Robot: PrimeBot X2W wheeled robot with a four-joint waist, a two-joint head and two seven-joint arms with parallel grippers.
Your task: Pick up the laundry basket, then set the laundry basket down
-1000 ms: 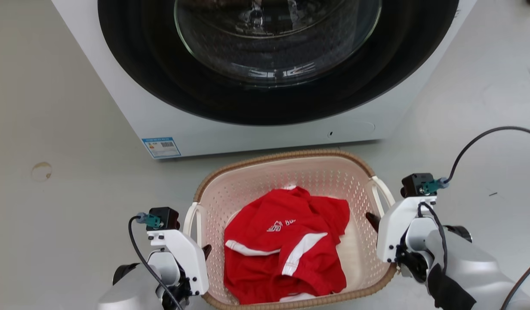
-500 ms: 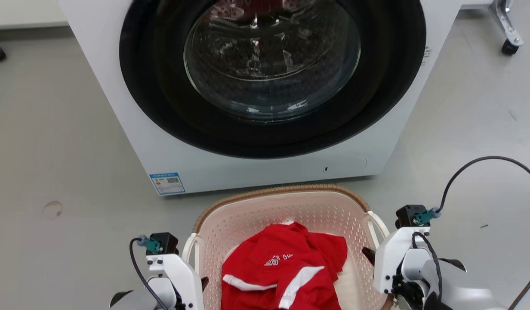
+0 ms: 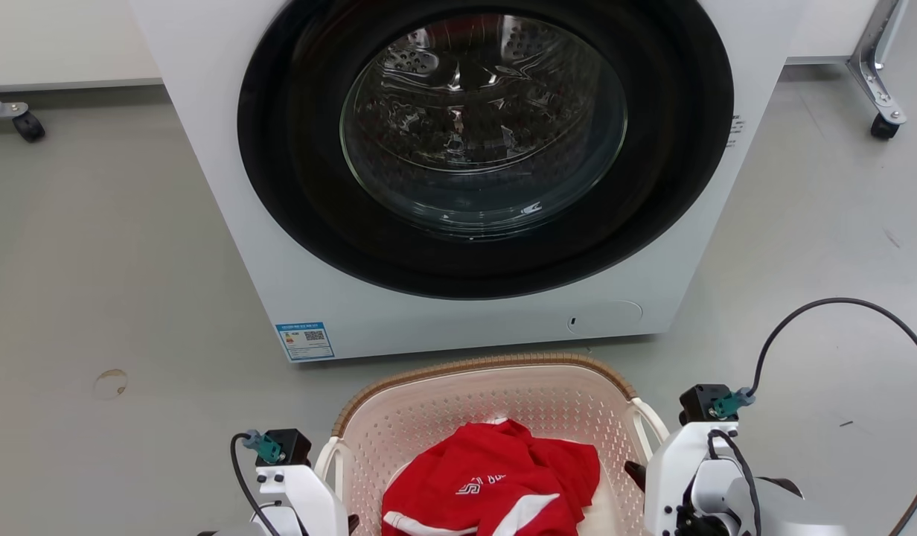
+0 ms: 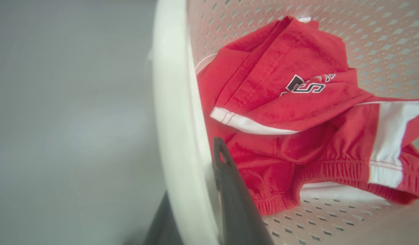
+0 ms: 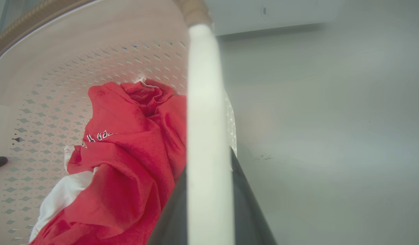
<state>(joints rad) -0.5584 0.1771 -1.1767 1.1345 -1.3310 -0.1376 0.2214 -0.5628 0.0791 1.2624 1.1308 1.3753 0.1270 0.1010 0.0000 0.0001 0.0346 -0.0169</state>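
The laundry basket (image 3: pixel 488 366), pale pink with a brown woven rim, is at the bottom middle of the head view, just in front of the washing machine. A red garment with white stripes (image 3: pixel 496 484) lies inside it. My left gripper (image 3: pixel 345 521) is shut on the basket's left white handle (image 4: pixel 172 102), one dark finger inside the basket and one outside. My right gripper (image 3: pixel 636 473) is shut on the right white handle (image 5: pixel 202 85), which runs up between its two fingers. Whether the basket rests on the floor or hangs above it I cannot tell.
A white washing machine (image 3: pixel 205 186) with its round glass door shut stands right behind the basket. Wheeled frame legs stand at the far right (image 3: pixel 883 123) and far left (image 3: pixel 27 123). A black cable (image 3: pixel 838 301) loops over my right wrist. Grey floor lies on both sides.
The whole head view has slid down and now shows more of the washing machine, so the camera has moved. Both grippers keep the same hold on the handles.
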